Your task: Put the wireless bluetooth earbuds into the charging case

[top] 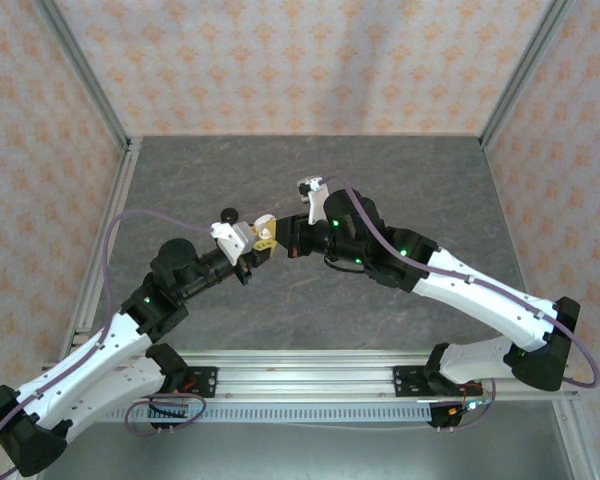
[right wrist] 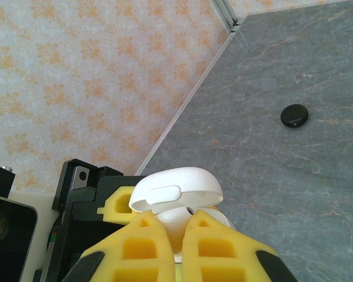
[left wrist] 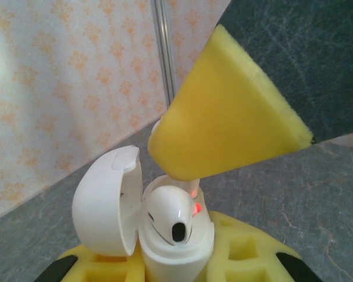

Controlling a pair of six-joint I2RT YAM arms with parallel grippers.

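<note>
near the middle of the grey stone-patterned table (top: 380, 180), the small white rounded plastic charging case (left wrist: 165, 255) stands on end, clamped in the left gripper (left wrist: 170, 269), lid swung open to one side. a glossy white earbud (left wrist: 173, 214) sits inside, black oval port facing the wrist camera. the right gripper (right wrist: 173, 226) hangs just over it, yellow foam fingers (left wrist: 229, 111) nearly together; whether they pinch it i cannot tell.

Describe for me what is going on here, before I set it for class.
The left gripper holds the charging case upright, lid open. One earbud already sits in it. The right gripper is at the case's mouth, shut on something white, apparently the second earbud going in. A black disc lies apart on the table.
</note>
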